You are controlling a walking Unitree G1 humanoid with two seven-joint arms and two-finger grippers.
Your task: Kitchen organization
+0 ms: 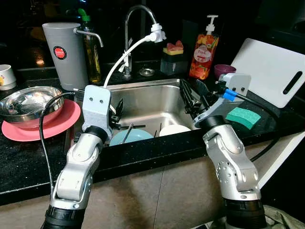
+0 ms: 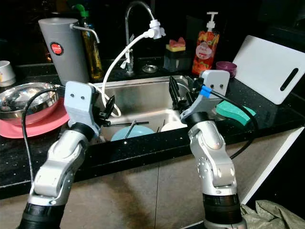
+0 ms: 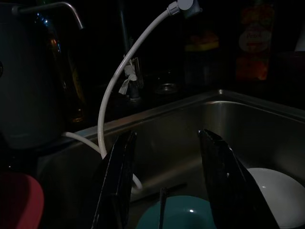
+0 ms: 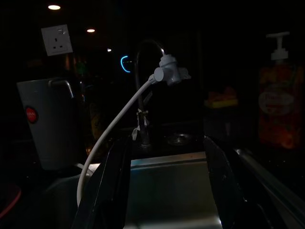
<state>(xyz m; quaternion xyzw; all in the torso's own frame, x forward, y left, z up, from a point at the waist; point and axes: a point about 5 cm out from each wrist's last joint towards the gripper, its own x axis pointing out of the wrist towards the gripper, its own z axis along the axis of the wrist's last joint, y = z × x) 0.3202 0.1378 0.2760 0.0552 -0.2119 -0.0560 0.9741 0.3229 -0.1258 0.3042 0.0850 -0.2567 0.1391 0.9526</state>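
Note:
A steel sink lies straight ahead in the black counter. In its basin sit a teal bowl with a dark utensil lying across it and, beside it, a white bowl. My left gripper hovers open over the sink's left side, above the teal bowl, with nothing between its fingers. Over the sink's right side my right gripper is also open and empty, its fingers pointing toward the faucet.
A white hose loops from the faucet into the sink. Left: steel bowl on a pink plate, grey jug, oil bottle. Right: soap bottle, purple bowl, green sponge, white cutting board.

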